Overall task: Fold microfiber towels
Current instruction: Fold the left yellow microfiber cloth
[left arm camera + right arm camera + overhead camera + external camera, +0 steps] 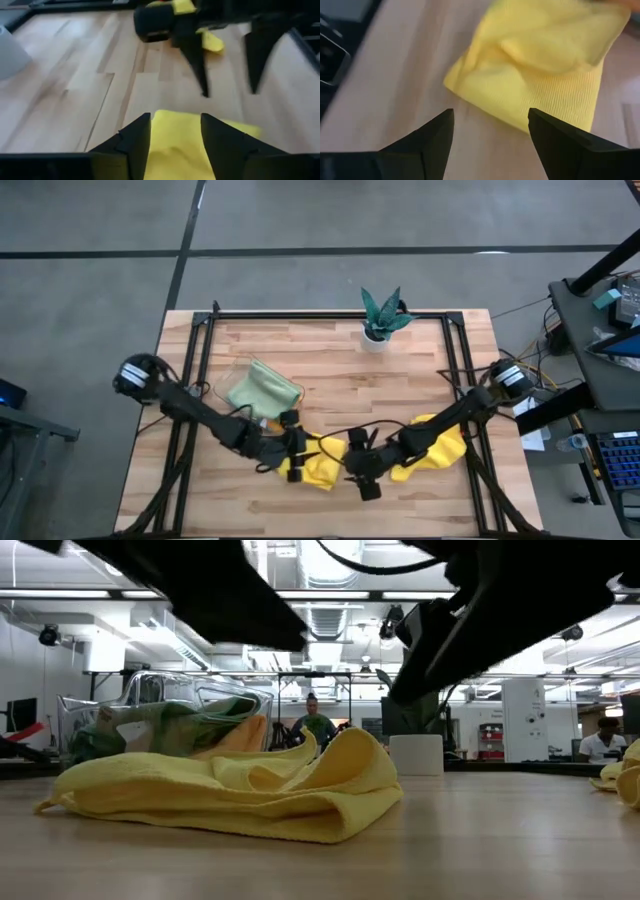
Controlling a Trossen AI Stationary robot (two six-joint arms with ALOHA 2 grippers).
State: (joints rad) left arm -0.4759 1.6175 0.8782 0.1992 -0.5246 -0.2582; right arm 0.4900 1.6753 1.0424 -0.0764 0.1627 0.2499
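Towel half hidden under arms

Yellow towel point(322, 468) lies crumpled near the table's point(330, 395) front edge, partly covered by both arms. Left gripper point(175, 145) straddles it, fingers parted; right gripper point(490, 132) hovers spread, empty. Second yellow towel point(440, 448) sits partly obscured.

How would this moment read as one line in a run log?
left gripper: open over yellow towel | right gripper: open, empty | second yellow towel: under right arm
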